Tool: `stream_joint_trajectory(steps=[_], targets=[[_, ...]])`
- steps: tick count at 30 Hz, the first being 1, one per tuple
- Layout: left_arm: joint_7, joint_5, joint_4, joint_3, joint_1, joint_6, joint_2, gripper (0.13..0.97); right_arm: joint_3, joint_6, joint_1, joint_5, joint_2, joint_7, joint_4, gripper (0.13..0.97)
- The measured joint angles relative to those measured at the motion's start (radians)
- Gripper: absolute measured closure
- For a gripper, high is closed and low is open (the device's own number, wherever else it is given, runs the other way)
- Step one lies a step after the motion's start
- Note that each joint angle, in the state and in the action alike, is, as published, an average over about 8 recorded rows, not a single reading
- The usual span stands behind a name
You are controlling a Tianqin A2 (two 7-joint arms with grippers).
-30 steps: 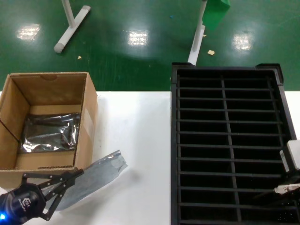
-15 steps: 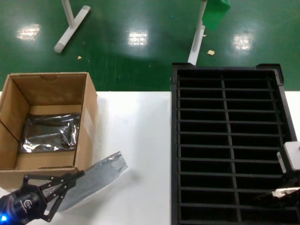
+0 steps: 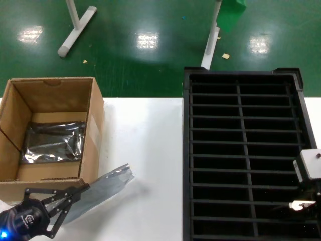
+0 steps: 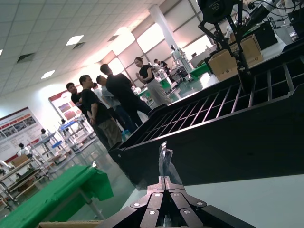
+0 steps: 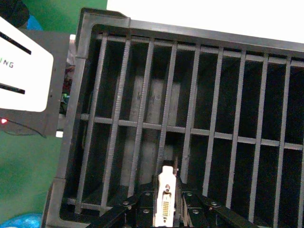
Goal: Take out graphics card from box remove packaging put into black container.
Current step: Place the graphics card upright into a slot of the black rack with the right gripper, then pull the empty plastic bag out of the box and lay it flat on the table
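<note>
**Op:** Cardboard first, from the head view: the box [image 3: 47,133] is sitting open at the left edge of the white counter [image 3: 145,150], and a bagged graphics card [image 3: 52,142] is lying flat on its floor.

**Desk:** Where is your left arm?

**Op:** I am holding the left gripper [image 3: 70,196] low at the near left corner, just in front of the box. Its fingers are pinching the near end of the packaging [image 3: 103,187], the empty silver bag, whose far end is sticking out in the air above the counter beside the box.

**Desk:** And the right?

**Op:** The right gripper [image 3: 303,206] is hanging over the near right corner of the black container [image 3: 241,150], with a pale piece showing at its tip.

**Desk:** Left wrist view?

**Op:** I am seeing the left gripper [image 4: 164,187] with its fingers narrowed onto a thin edge of the packaging [image 4: 166,164], which is standing up between them. Beyond it, the black container [image 4: 213,142] is filling the background.

**Desk:** Right wrist view?

**Op:** The right gripper [image 5: 167,199] is gripping a bare graphics card [image 5: 166,202] by its pale connector bracket, fingers tight on either side. I am holding it on edge above the ribs of the black container [image 5: 190,109], near a corner slot. I cannot tell whether it is touching a rib.
</note>
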Motion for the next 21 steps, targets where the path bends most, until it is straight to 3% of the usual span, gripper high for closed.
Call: stream_joint_trajectory(steps=[11,19,21], targets=[[0.001,0.000,-0.004,0.001,0.003,0.000,0.001,0.955,0.000,0.000,0.004,0.004,0.006,-0.002,-0.006,0.832],[0.001,0.000,-0.010,0.002,0.006,0.000,0.004,0.955,0.001,0.000,0.008,0.012,0.021,-0.005,-0.006,0.702],[0.001,0.000,-0.013,0.002,0.007,0.000,0.004,0.955,0.002,0.000,0.009,0.013,0.030,-0.008,-0.006,0.702]])
